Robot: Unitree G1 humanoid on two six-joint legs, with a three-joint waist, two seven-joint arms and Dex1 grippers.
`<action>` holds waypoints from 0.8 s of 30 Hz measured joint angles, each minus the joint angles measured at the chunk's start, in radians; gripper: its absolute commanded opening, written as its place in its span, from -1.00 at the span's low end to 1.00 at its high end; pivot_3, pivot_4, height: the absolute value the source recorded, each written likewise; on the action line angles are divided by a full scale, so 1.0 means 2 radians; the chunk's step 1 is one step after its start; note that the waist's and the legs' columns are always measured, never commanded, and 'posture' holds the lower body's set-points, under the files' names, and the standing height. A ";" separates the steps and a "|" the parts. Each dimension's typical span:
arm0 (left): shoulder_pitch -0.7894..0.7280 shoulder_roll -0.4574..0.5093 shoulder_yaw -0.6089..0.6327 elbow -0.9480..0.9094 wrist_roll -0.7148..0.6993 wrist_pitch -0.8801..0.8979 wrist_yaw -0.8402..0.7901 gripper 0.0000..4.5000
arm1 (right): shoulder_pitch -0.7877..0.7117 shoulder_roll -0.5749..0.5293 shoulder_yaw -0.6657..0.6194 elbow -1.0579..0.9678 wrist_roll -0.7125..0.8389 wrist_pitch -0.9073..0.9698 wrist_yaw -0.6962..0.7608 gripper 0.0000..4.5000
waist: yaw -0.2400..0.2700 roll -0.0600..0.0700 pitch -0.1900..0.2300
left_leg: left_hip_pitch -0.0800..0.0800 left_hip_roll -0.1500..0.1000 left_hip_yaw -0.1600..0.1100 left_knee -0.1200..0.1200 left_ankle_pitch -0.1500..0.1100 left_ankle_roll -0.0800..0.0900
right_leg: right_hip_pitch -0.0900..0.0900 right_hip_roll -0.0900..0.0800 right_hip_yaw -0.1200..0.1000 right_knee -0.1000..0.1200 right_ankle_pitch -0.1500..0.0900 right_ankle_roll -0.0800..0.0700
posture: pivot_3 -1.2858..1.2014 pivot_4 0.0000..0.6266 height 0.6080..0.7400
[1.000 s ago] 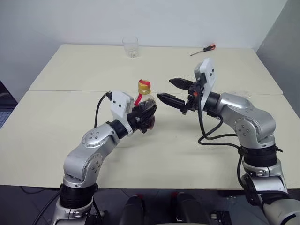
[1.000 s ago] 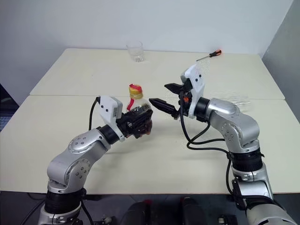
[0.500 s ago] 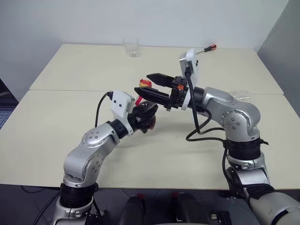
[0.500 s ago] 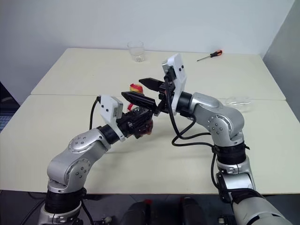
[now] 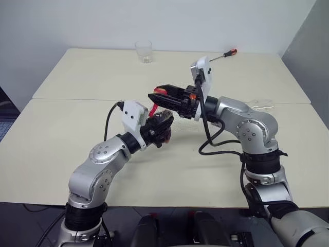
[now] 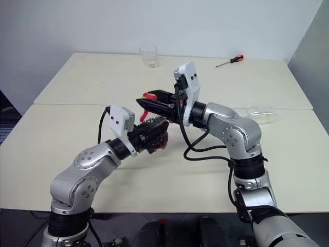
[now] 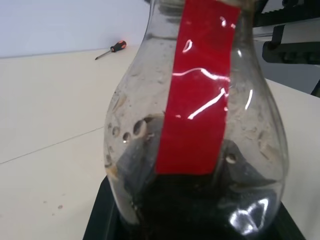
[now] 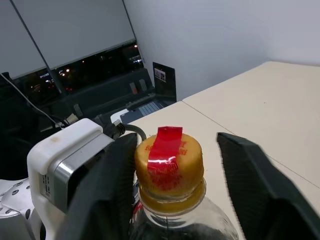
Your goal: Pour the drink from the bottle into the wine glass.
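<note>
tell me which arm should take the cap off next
Right. The right gripper already has its fingers on either side of the red-yellow cap, one finger touching it and the other a small gap away. The left gripper is shut on the bottle, holding it upright, so it is likely busy steadying.

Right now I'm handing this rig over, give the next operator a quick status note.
Left gripper: shut on the bottle, held upright above the table.
Right gripper: fingers either side of the cap, gap visible on one side, not clamped.
Wine glass: lying on its side at the table's right.
Done: bottle picked up.
Left: uncap, stand glass up, pour the drink.
</note>
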 measured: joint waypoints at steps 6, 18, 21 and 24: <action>0.003 -0.002 0.000 0.000 0.000 0.001 0.005 -0.41 | -0.009 0.011 -0.021 0.004 0.019 0.014 -0.011 -0.44 | 0.000 0.000 0.000 | 0.000 0.000 0.000 0.000 0.000 0.000 | 0.000 0.000 0.000 0.000 0.000 0.000 | 0.03 -0.52 1.00; 0.016 0.001 0.002 -0.013 -0.001 0.001 0.005 -0.41 | 0.026 -0.124 -0.038 -0.014 -0.003 -0.031 0.049 -0.44 | 0.003 0.000 0.000 | 0.000 0.000 0.000 0.000 0.000 0.000 | 0.001 0.000 0.000 -0.001 0.000 0.001 | 0.03 -0.52 1.00; 0.026 0.003 0.002 -0.018 -0.001 0.002 0.006 -0.41 | 0.093 -0.174 -0.015 -0.028 -0.064 -0.086 0.070 -0.44 | 0.002 0.000 0.000 | 0.000 0.000 0.001 0.000 0.000 0.000 | 0.000 0.000 0.001 -0.002 0.000 0.001 | 0.03 -0.52 1.00; 0.035 0.002 0.001 -0.027 -0.003 0.002 0.006 -0.41 | 0.177 -0.199 -0.005 -0.057 -0.118 -0.130 0.059 -0.44 | 0.000 0.000 0.000 | 0.000 0.000 0.001 -0.001 0.000 0.000 | 0.000 0.000 0.001 -0.001 0.000 0.001 | 0.03 -0.52 1.00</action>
